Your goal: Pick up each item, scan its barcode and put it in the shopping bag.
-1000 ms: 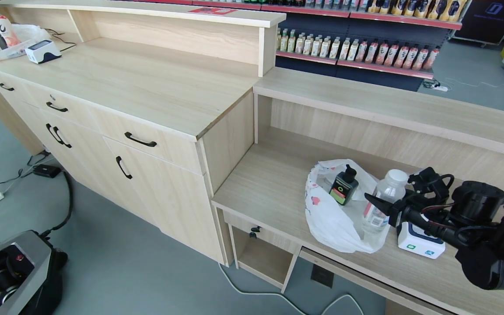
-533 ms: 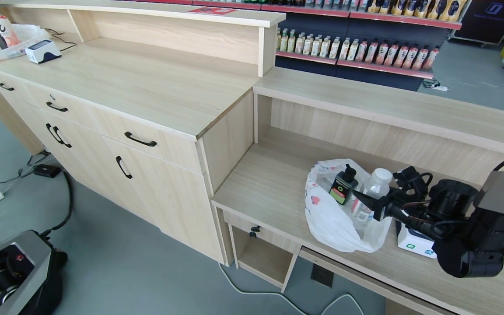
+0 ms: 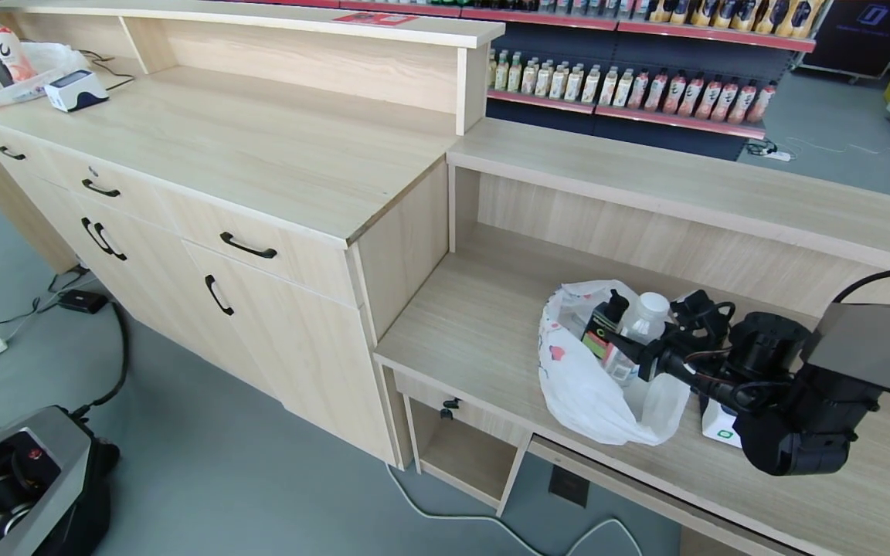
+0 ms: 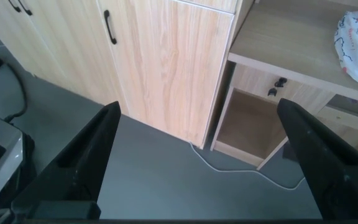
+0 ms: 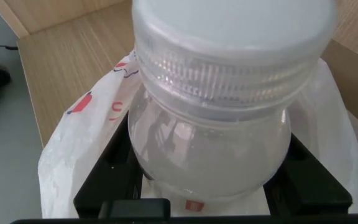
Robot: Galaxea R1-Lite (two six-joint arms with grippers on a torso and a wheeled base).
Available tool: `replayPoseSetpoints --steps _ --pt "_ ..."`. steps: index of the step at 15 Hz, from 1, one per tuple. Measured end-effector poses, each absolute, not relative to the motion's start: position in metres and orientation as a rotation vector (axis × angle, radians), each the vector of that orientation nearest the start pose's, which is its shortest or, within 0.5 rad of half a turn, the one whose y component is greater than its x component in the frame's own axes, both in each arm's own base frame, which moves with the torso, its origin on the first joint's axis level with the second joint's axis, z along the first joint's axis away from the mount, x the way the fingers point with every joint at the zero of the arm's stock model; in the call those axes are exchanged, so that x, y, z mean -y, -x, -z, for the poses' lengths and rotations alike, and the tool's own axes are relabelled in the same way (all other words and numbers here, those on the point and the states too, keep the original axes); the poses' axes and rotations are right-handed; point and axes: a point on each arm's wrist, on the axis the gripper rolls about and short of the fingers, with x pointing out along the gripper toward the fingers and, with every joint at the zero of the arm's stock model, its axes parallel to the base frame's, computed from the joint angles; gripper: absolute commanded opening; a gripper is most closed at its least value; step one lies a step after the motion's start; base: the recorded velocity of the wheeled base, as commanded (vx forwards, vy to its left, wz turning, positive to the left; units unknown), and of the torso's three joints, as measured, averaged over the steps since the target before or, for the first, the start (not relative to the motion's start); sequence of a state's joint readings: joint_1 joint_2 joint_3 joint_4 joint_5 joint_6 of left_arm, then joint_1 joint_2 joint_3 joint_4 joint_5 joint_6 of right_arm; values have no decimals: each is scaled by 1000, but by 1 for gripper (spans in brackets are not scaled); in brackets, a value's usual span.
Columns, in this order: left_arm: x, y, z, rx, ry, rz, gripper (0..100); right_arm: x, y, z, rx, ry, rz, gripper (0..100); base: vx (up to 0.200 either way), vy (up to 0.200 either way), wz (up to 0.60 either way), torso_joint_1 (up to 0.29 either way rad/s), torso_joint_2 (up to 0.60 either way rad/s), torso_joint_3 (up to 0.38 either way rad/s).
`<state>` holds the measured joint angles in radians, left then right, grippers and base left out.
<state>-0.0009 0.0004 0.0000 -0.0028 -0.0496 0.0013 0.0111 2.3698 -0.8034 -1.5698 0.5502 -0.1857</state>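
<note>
The right pincer (image 3: 633, 349) is clenched on a clear plastic bottle (image 3: 630, 333) and holds it with its lower part inside a white plastic shopping bag (image 3: 580, 390), which lies crumpled on the lower pale wood surface (image 3: 476, 324). The bottle has a wide, ribbed, translucent white screw cap (image 3: 650, 303), rounded shoulders and a see-through body. A white label with red on it runs round its lower part. It leans a little, with the cap higher and farther back and the base down inside the bag. In the right wrist view the bottle (image 5: 210, 130) is close to the camera, its cap (image 5: 232, 28) nearest, and the black fingers (image 5: 107, 180) press against it on either side. Around it lies the bag (image 5: 73, 155), which has small red marks on its skin. Inside the bag a black pump bottle with a green and red label (image 3: 603, 323) stands just beside the held bottle; whether the two touch cannot be told. A white barcode scanner (image 3: 718, 426) sits on the surface just to the right of the bag and is partly covered by the right arm. The left pincer (image 4: 197, 168) is released, its dark fingers (image 4: 73, 168) spread wide, and it hangs high over the grey floor (image 4: 160, 180) in front of a wooden cabinet door (image 4: 173, 62).
</note>
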Motion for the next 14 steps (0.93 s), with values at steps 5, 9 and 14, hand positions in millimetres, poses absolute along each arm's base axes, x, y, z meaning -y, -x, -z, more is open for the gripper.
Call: replayPoseSetpoints --steps 5,9,14 --pt "1 23 -76 2 0 51 100 -16 -397 -21 49 219 -561 0 0 0 0 0 0 0" --pt "1 23 -76 2 0 51 100 -14 -397 -17 45 230 -558 0 0 0 0 0 0 0" --pt "1 23 -76 2 0 51 100 -13 -397 -11 31 243 -556 100 0 0 0 0 0 0"
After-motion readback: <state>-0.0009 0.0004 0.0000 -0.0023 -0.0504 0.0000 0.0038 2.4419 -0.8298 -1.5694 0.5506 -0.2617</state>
